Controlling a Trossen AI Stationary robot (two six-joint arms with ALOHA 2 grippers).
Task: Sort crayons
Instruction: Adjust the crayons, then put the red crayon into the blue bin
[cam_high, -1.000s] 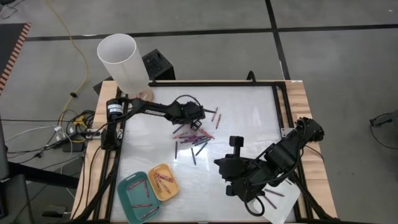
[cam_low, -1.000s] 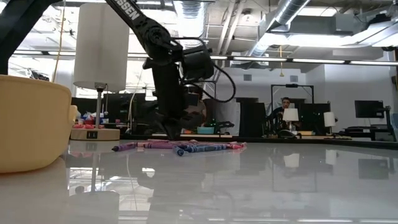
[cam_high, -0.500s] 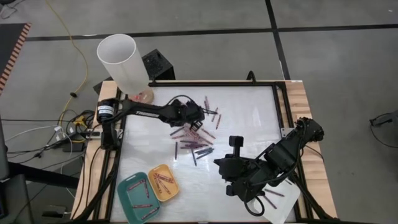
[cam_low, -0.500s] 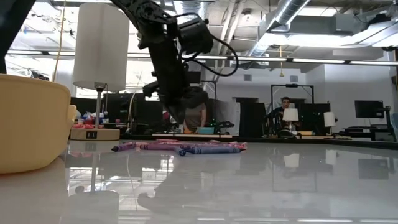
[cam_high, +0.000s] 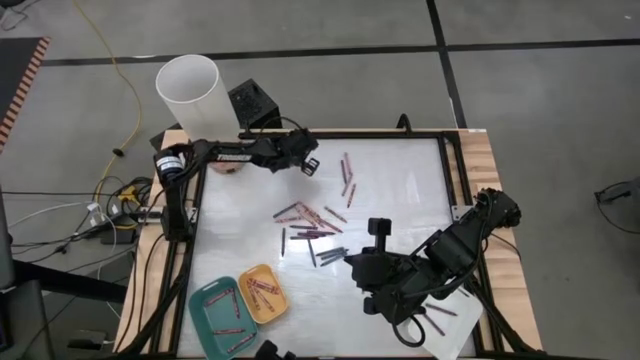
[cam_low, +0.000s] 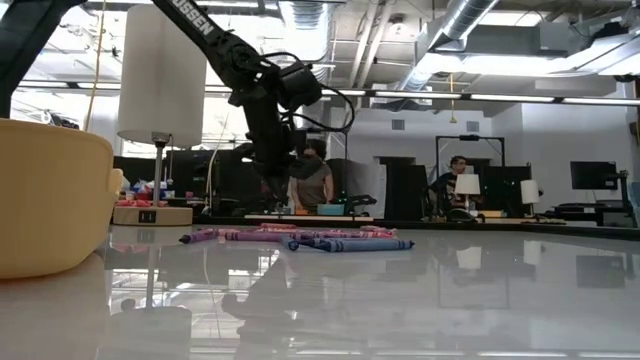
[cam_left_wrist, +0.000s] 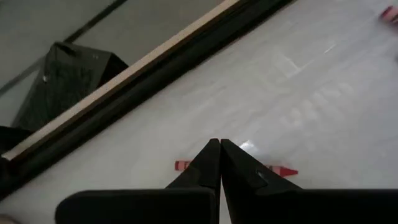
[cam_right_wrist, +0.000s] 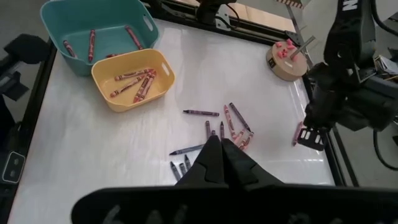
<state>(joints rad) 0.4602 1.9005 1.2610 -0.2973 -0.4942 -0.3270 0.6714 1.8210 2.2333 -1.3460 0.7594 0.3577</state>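
The left gripper (cam_high: 306, 163) hangs near the far edge of the table (cam_high: 400, 180), its two dark fingers (cam_left_wrist: 214, 165) pressed together with nothing between them; a red crayon (cam_left_wrist: 277, 170) lies on the white surface right behind their tips, partly covered by them. The right gripper (cam_right_wrist: 219, 151) is likewise pressed together and empty, held high over the near right part of the table.

Most of the crayons (cam_high: 312, 225) lie scattered in the middle of the table, with a few more (cam_high: 346, 172) nearer the far edge, just beside the left gripper. Others sit in the yellow tray (cam_high: 247, 301) and the teal tray (cam_high: 203, 314) at the near left corner, the two trays touching. A couple of crayons (cam_high: 437, 318) lie near the right arm, half covered by it.

In the low view the left arm (cam_low: 205, 30) bears white lettering ending in "SSEN"; its start is cut off. A white cylinder (cam_high: 192, 95) stands at the far left corner. A round wooden holder (cam_right_wrist: 287, 59) beneath it is mostly hidden from above. Two people (cam_low: 312, 180) in the room beyond can be seen.
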